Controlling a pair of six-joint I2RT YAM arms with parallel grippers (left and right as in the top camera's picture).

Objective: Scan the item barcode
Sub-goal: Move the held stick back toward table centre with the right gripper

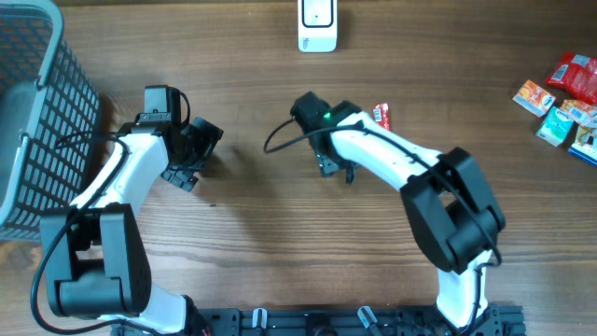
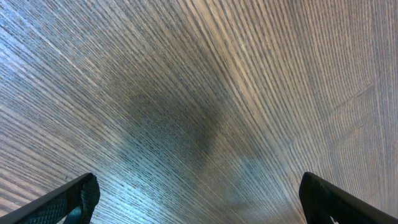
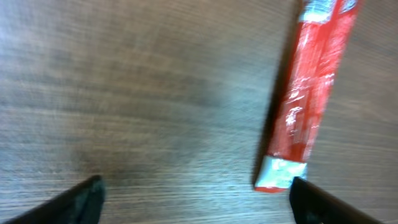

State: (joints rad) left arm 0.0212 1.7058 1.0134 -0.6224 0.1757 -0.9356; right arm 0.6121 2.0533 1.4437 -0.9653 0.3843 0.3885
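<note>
Glossy red oblong packet (image 3: 308, 99) on wood-grain table (image 3: 124, 93)

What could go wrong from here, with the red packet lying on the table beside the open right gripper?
1. The red packet sits off to one side of the right gripper, near one finger rather than between the two. Closing here would likely miss it or nudge it.
2. The packet lies flat, apart from the white scanner, and no barcode shows. A scan may fail unless the packet is picked up and turned.
</note>
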